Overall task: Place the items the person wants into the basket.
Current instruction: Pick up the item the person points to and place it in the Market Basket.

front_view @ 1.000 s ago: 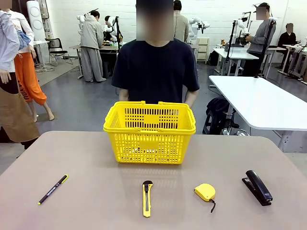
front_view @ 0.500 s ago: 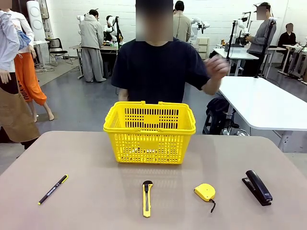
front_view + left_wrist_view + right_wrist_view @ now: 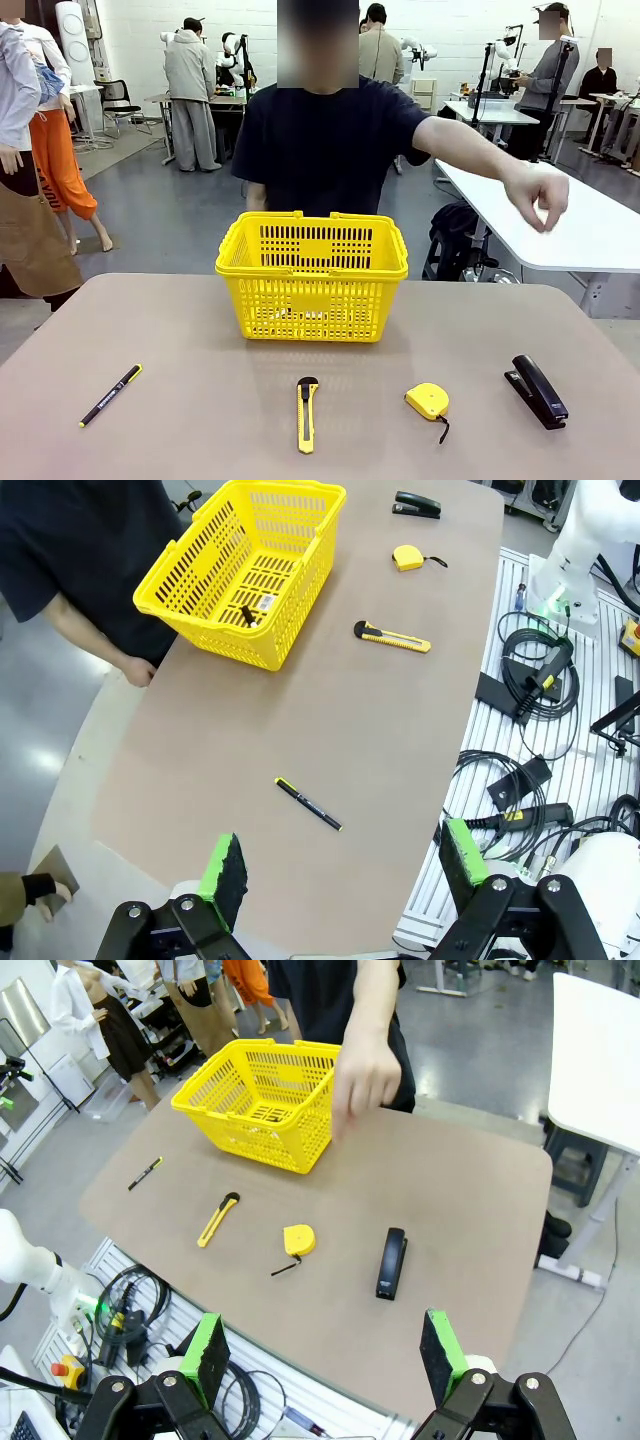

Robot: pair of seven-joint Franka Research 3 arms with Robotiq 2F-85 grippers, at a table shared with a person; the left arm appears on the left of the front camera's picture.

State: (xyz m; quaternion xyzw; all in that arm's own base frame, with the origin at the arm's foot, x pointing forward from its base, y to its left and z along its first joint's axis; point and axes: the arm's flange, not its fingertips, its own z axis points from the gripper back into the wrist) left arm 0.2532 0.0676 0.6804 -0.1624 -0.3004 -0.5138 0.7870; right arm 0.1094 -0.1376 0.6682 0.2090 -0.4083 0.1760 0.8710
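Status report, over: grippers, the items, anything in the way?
Left gripper, right gripper: open, empty, above the table. Stapler, tape measure on the table, not yet in the basket. Person's hand out over the stapler's side; mind it.

A small dark item [image 3: 247, 615] inside the bright yellow slotted plastic basket [image 3: 225, 632] is too small to identify; print on the thin black pen [image 3: 110, 395] is unreadable.

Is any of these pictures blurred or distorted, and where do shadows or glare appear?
Front view: sharp, even light; the basket casts a soft shadow on the table in front of it. Left wrist view: sharp, the table slanted across the frame, glare on the floor. Right wrist view: the person's hand looks slightly soft, the stapler is sharp.
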